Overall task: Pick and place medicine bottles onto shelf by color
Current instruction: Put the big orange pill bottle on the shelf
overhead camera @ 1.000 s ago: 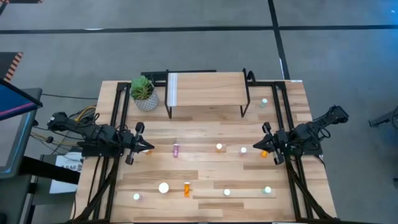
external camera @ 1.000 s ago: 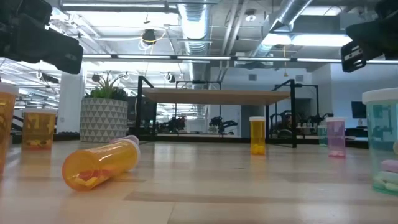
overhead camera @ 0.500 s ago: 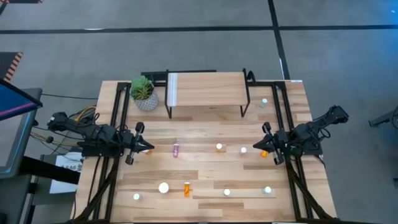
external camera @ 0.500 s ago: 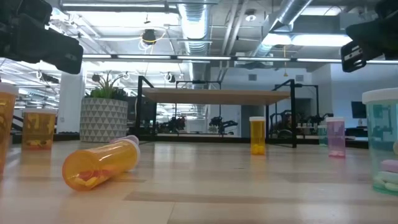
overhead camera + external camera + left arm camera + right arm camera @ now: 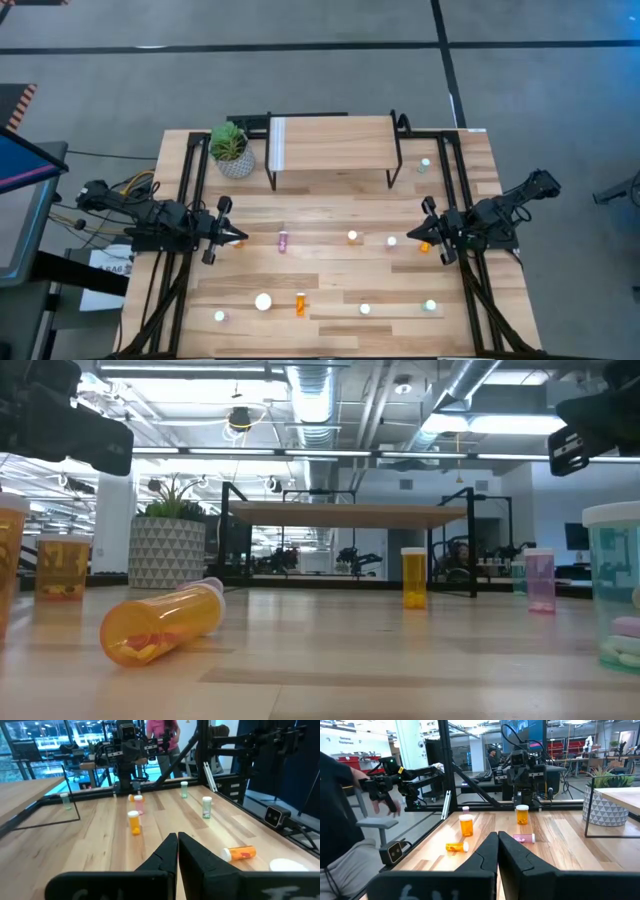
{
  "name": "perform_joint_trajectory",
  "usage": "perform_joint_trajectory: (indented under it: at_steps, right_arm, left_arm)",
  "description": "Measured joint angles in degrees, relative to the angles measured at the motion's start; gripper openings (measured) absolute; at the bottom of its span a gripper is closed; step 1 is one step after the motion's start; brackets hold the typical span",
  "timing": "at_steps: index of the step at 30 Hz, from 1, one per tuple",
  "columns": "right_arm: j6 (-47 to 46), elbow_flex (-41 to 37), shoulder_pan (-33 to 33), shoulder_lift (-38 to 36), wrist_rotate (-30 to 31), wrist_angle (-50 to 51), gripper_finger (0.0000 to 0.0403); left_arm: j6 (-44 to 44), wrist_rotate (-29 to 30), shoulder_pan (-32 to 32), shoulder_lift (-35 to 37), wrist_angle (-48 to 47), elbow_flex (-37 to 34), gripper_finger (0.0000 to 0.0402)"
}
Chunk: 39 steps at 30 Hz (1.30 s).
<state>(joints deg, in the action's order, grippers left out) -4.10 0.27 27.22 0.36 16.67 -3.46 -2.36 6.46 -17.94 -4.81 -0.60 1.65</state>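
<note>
My left claw [image 5: 238, 238] hovers over the left side of the surface [image 5: 330, 205] with its fingers pressed together, holding nothing. My right claw [image 5: 412, 238] hovers at the right side, mirrored toward the left one, fingers likewise closed and empty.

The shelf [image 5: 330, 146] — a light-wood board on thin black legs, with a white strip [image 5: 278, 144] at its left end — stands at the far middle of the surface. Nothing rests on its top. A potted plant [image 5: 232, 150] in a patterned white pot sits just beside its left end.

The medicine bottles are small cylinders with white round caps, scattered over the surface:
- A pink bottle [image 5: 283, 241] lies on its side near the middle, between the two claws.
- An upright orange bottle [image 5: 352, 237] and a second upright bottle [image 5: 391, 241] stand right of it.
- An orange bottle [image 5: 425, 246] lies just beside my right claw.
- A larger white-capped bottle [image 5: 263, 301] stands in the near row — beside it an orange bottle [image 5: 300, 304] lies on its side.
- Three more upright bottles stand along the near edge [image 5: 220, 316] [image 5: 365, 309] [image 5: 430, 306].
- One teal bottle [image 5: 425, 163] stands at the far right, near the shelf's right legs.

In the low view, the toppled orange bottle [image 5: 165, 623] shows pills inside its translucent body.
</note>
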Motion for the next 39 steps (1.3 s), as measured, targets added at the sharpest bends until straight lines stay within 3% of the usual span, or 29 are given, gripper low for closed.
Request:
perform_joint_trajectory:
  at_steps: [11, 28, 33, 39]
  right_arm:
    - [0.00, 0.02, 0.00, -0.02, 0.00, 0.01, 0.0033]
    - [0.00, 0.02, 0.00, -0.01, 0.00, 0.01, 0.0033]
    - [0.00, 0.00, 0.00, -0.02, 0.00, 0.00, 0.0033]
    - [0.00, 0.02, 0.00, -0.02, 0.00, 0.02, 0.0033]
  left_arm:
    - [3.92, 0.00, -0.01, 0.01, 0.13, -0.02, 0.0000]
    - [4.71, 0.56, 0.03, 0.05, 10.31, -0.04, 0.0000]
    - [5.20, 8.68, 0.10, -0.10, 11.38, 0.82, 0.0000]
    - [6.51, 13.04, 0.02, -4.33, 2.99, 7.48, 0.0000]
